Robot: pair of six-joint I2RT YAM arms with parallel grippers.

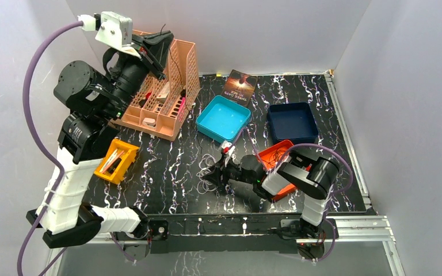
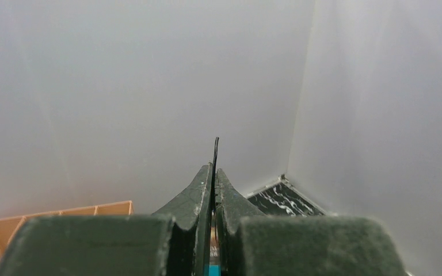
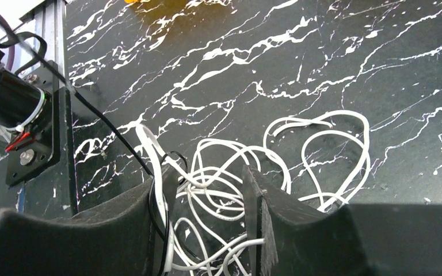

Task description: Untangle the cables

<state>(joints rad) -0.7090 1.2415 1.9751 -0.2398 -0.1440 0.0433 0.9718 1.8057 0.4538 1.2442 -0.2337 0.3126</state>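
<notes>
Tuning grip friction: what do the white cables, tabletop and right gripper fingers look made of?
White cables: smooth, slightly glossy sheath, likely plastic; bend in soft loops. Tabletop: black with white marble veins, faint sheen, probably laminate or printed film. Right gripper fingers: matte dark, grainy surface, maybe foam or rubber padding.

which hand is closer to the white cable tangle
Right. The right hand sits at the white cable tangle, open astride its loops. The left hand hangs high and far off above the peach basket, shut on a dark cable.
</notes>
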